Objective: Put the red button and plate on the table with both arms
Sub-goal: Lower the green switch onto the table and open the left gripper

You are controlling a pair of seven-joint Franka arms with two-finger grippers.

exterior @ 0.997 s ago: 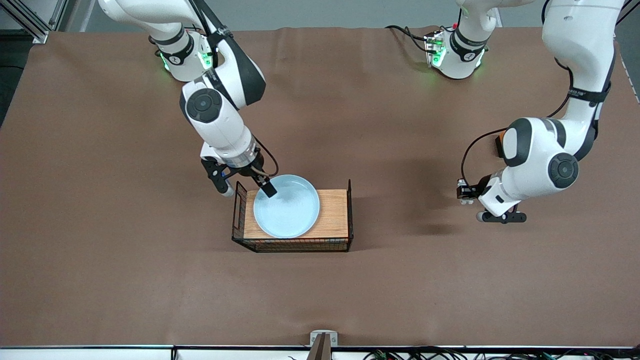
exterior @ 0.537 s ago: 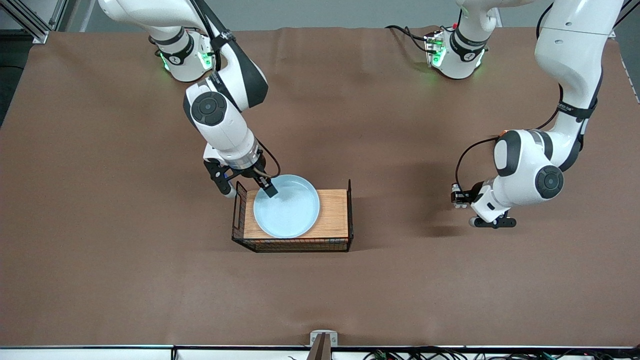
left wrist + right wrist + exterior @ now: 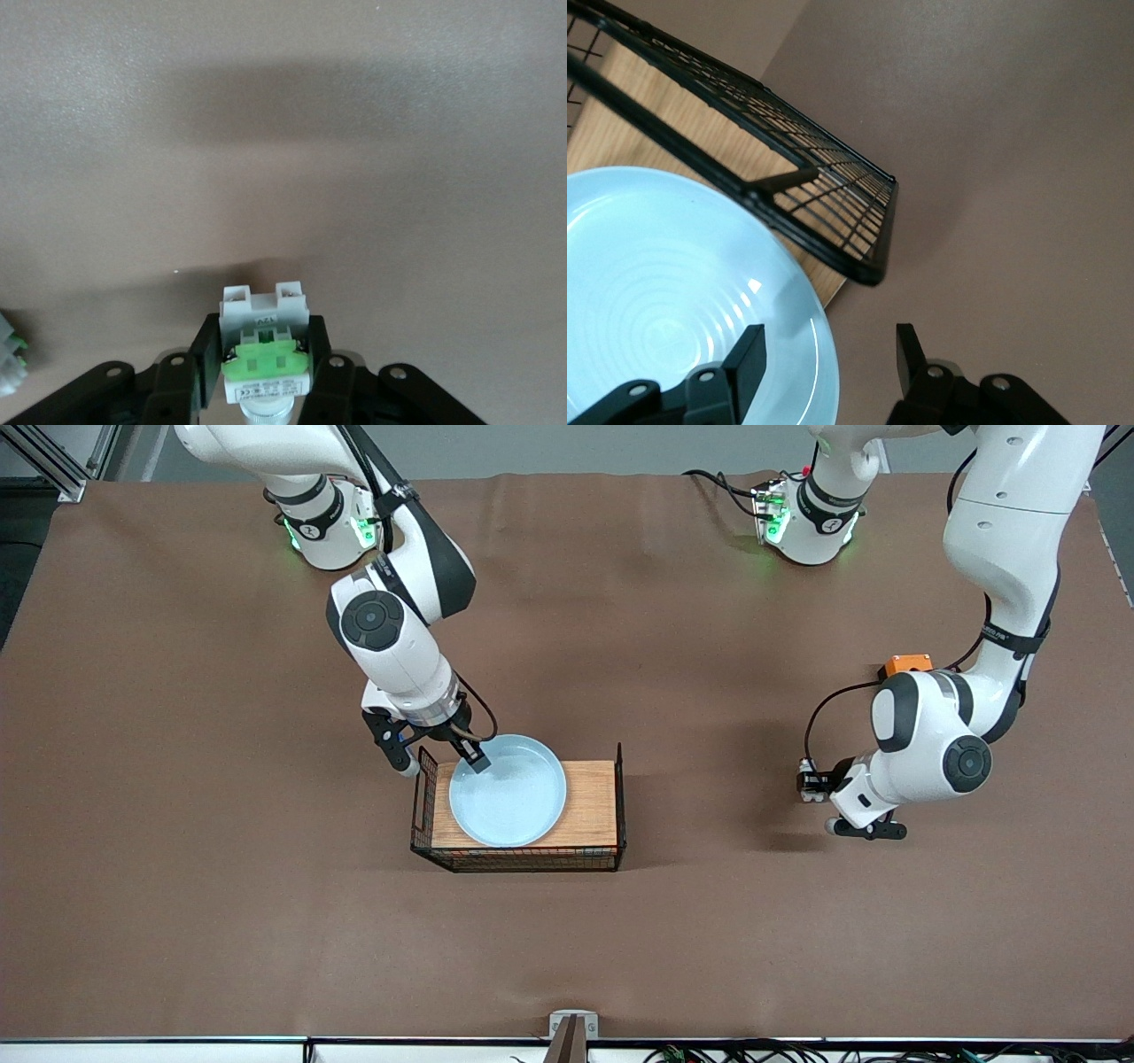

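The pale blue plate (image 3: pixel 508 790) lies on the wood-topped wire tray (image 3: pixel 592 815). My right gripper (image 3: pixel 438 757) is open and straddles the plate's rim at the tray's end toward the right arm. In the right wrist view one finger (image 3: pixel 749 359) is over the plate's inside (image 3: pixel 673 301) and the other finger (image 3: pixel 908 354) is outside the rim; the right gripper (image 3: pixel 828 363) holds nothing. My left gripper (image 3: pixel 808 782) is shut on the red button (image 3: pixel 264 341), a white piece with a green mark. The left gripper (image 3: pixel 264 359) holds it low over the brown table (image 3: pixel 709 921), toward the left arm's end.
An orange box (image 3: pixel 905 664) sits on the table beside the left arm's elbow. The tray's black wire wall (image 3: pixel 815 186) rises close to the right gripper. Another small white piece (image 3: pixel 7 359) shows at the edge of the left wrist view.
My left arm has carried the button a little toward the tray and nearer the front camera, uncovering the orange box. My right gripper has begun to close over the plate's rim.
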